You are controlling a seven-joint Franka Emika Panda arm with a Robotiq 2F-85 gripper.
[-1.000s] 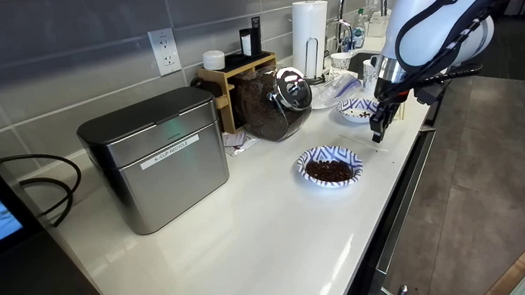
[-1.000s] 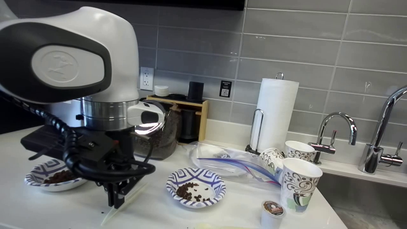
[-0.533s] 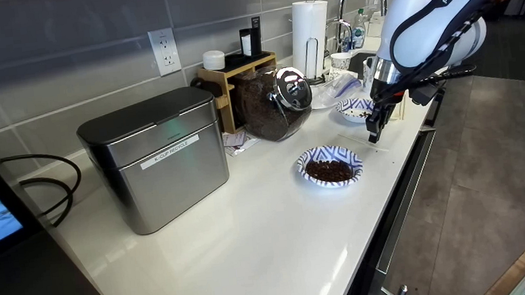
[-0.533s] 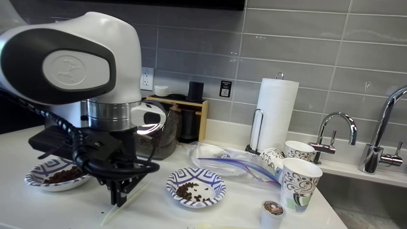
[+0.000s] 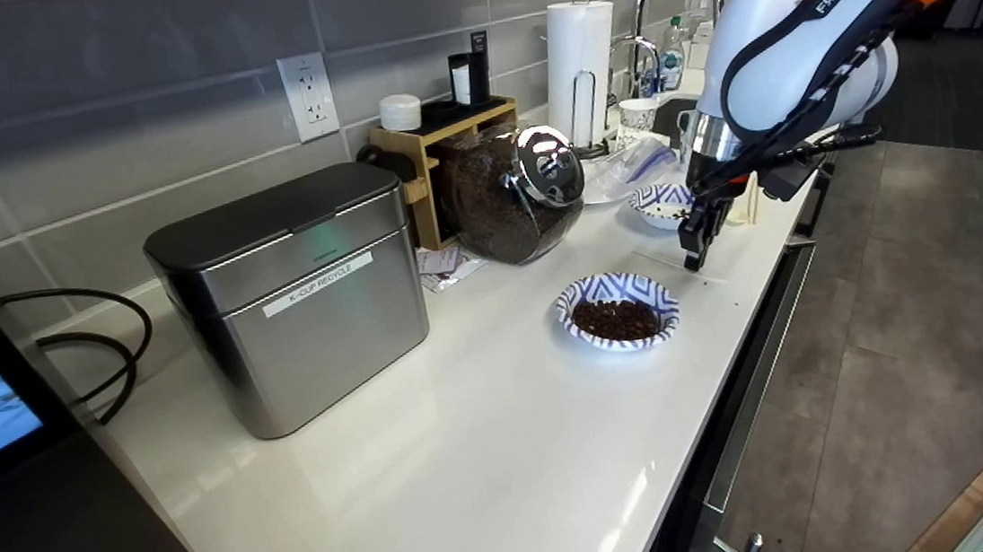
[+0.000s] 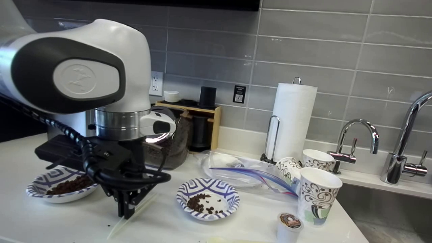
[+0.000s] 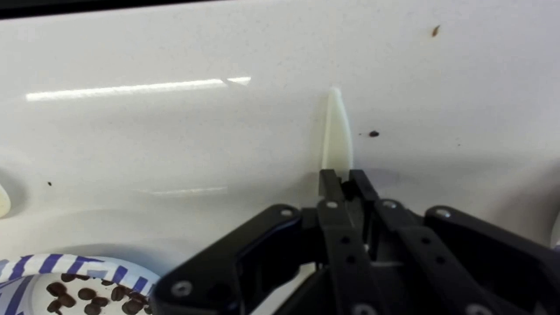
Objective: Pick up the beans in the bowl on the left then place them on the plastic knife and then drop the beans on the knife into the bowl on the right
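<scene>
Above the bench, the robot arm had edged over slightly within the last second, carrying its end effector with it, while the left bowl, the right bowl and the plastic knife had stayed put. The end effector hung over the knife, which lay flat between the bowls; contact could not be told. Its fingers were nearly together, clenched on what was most likely a bean, a dark lump too shaded to be sure of. I judged this the placing step, the tips being lined up for a release onto the knife.

By count, there were one paper towel roll, two bowls (left well filled, right thinly covered), three paper cups, one knife and one coffee pod. The beans were too crowded to count; three loose specks stood out in the wrist view.
</scene>
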